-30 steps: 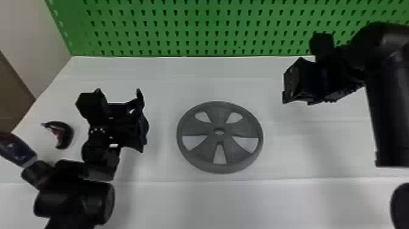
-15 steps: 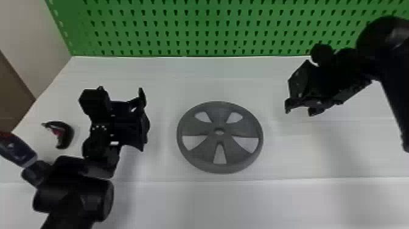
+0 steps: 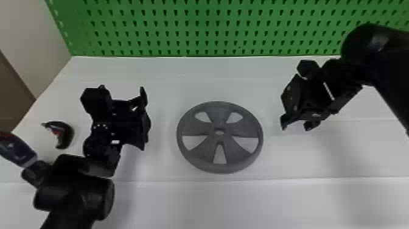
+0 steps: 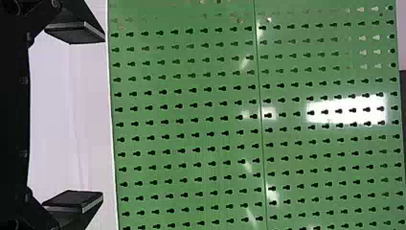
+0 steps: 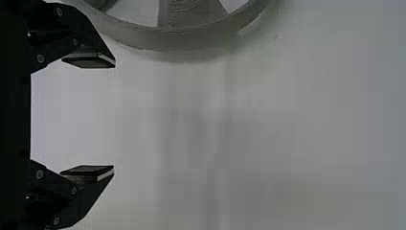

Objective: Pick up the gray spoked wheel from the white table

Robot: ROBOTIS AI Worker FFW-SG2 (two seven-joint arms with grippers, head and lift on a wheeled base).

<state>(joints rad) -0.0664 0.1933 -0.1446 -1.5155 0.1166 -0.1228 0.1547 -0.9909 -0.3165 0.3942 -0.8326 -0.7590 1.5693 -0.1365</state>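
Backdrop: a green perforated pegboard (image 3: 207,30) rises behind a white table (image 3: 170,82).
Right gripper: the black two-fingered right gripper (image 3: 296,125) tilts down above the tabletop, fingers spread.
Right arm: bent, angling in from the right edge.
Left gripper: the black two-fingered left gripper (image 3: 143,118) faces the pegboard, fingers wide apart.
Wheel: the gray five-spoked wheel (image 3: 240,129) lies flat between both grippers, touching neither.

A robot's black left arm (image 3: 76,192) rises from the head view's bottom edge, its left gripper (image 3: 144,118) held with fingers (image 4: 74,33) wide apart. From the right side, the right arm (image 3: 377,61) extends inward, right gripper (image 3: 295,125) angled downward and open.
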